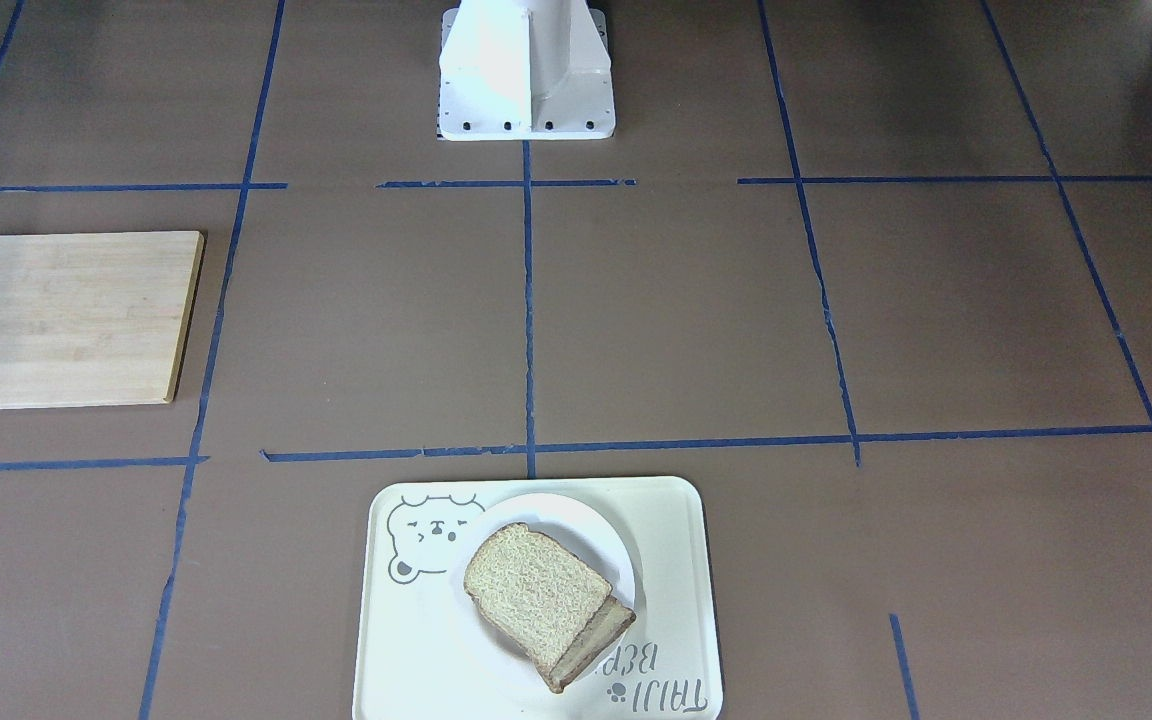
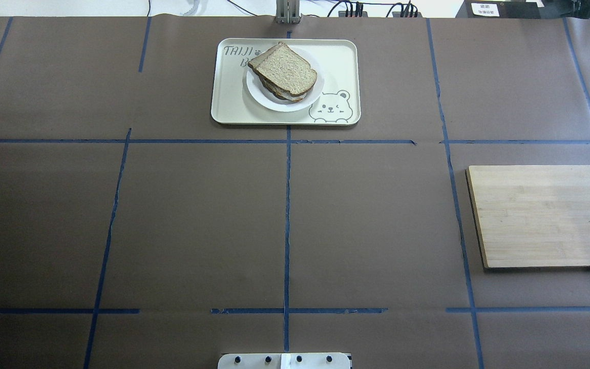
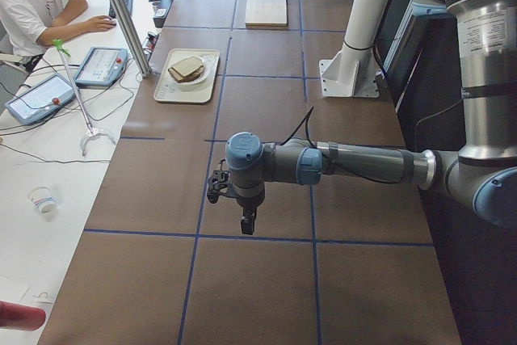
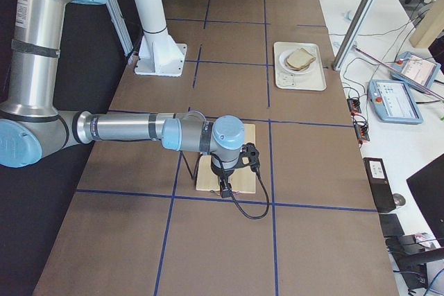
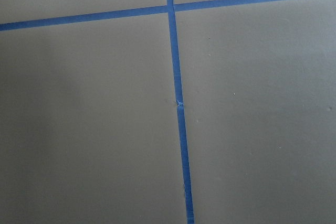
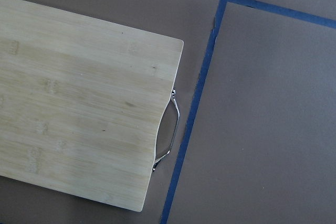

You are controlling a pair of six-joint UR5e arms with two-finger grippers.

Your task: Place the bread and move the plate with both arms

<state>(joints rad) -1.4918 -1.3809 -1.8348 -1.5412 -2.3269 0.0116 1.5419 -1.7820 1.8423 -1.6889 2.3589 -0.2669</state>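
Left gripper (image 3: 247, 222) points down above bare brown table paper near a crossing of blue tape lines (image 5: 177, 103); right gripper (image 4: 223, 188) points down over the wooden cutting board (image 2: 543, 215), near the end that carries a metal handle (image 6: 172, 129). Both appear only in the side views, holding nothing, so finger opening cannot be determined. The bread (image 1: 534, 590) lies flat as the top layer of a stack, offset over a lower slice (image 1: 604, 632), on the plate (image 1: 591, 522). The plate sits on the cream bear-print tray (image 1: 671, 530) at the table edge far from the robot base (image 1: 526, 70), well apart from both grippers.
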